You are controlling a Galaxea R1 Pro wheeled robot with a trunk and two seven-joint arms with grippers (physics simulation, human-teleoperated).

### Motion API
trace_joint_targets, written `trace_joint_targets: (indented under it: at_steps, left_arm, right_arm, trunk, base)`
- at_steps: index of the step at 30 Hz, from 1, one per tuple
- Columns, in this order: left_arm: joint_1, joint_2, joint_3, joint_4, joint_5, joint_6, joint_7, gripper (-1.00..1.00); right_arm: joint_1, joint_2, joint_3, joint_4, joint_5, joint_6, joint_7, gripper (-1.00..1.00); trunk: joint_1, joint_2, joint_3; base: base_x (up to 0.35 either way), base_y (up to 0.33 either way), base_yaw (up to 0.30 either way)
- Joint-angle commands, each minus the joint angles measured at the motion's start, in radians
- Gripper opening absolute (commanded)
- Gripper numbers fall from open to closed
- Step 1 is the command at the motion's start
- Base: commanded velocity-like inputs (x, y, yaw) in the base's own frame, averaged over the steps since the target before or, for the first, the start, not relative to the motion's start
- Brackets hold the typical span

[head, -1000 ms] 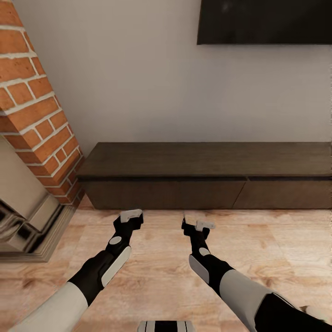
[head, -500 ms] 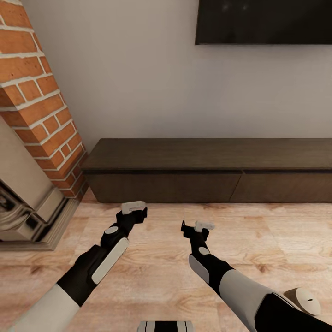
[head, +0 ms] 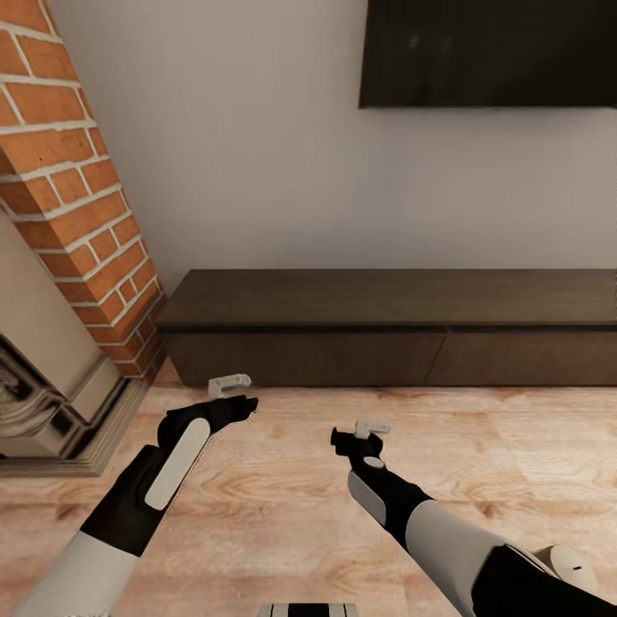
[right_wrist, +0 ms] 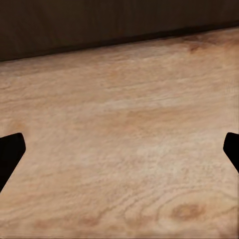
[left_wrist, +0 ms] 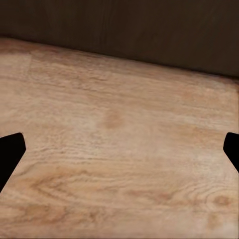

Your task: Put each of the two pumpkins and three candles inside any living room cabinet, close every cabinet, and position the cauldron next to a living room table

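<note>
Besides a cream candle on the floor by the right forearm, the cabinet is the one task object in sight: a long, low, dark-brown wood unit with flat, handle-less fronts, standing against the pale wall under a black wall-mounted screen (head: 488, 51), its left end close to the red brick chimney (head: 68, 188). All of its fronts look shut flush, with a thin vertical seam splitting the face into a left and a right panel.

Both arms reach forward over the light wood-plank floor (head: 283, 506), short of the cabinet. The left gripper (head: 230, 387) sits just before the left panel, the right gripper (head: 370, 428) lower and farther back. In each wrist view the dark fingertips sit at the far edges with bare floor between them, so both sets of jaws are spread wide and hold nothing.

The fronts should handle as stiff, rigid and fairly heavy sliding panels, not fragile. With no handle, the smooth face offers little to pinch. The likeliest hold is the shadowed gap under the top slab, where a fingertip could hook the upper edge of a front and draw it out; the side seam looks too narrow. A hooked finger may slip off that shallow lip if pulled at an angle.
</note>
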Motion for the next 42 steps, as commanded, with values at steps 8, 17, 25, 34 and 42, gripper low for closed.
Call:
trace_joint_targets:
  at_steps: [8, 17, 25, 34, 42]
  left_arm:
    - [-0.001, -0.001, 0.078, -0.001, 0.016, 0.06, 0.01, 1.0]
    - [-0.001, 0.0, 0.08, -0.003, 0.1, 0.133, 0.01, 1.0]
    - [-0.001, 0.003, 0.08, -0.004, 0.107, 0.141, 0.01, 1.0]
    - [-0.001, 0.002, 0.08, -0.003, 0.107, 0.141, 0.011, 1.0]
    - [-0.001, 0.003, 0.08, -0.004, 0.109, 0.141, 0.011, 1.0]
  right_arm:
    - [-0.001, -0.003, 0.002, -0.117, -0.011, 0.107, -0.008, 1.0]
    - [-0.001, -0.002, -0.048, -0.155, -0.01, 0.214, -0.009, 1.0]
    - [-0.001, -0.005, -0.176, -0.156, -0.005, 0.264, -0.005, 1.0]
    - [-0.001, -0.005, -0.181, -0.156, -0.004, 0.265, -0.002, 1.0]
    - [-0.001, -0.005, -0.18, -0.156, -0.005, 0.264, 0.002, 1.0]
  trunk:
    - [-0.004, 0.002, 0.03]
    - [-0.008, 0.004, 0.065]
    - [-0.011, 0.006, 0.096]
    - [-0.015, 0.008, 0.131]
    - [-0.019, 0.01, 0.162]
  base:
    - [0.0, 0.0, 0.0]
    - [0.0, 0.0, 0.0]
    - [-0.021, 0.0, 0.0]
    - [-0.292, 0.0, -0.059]
    - [-0.326, 0.0, -0.278]
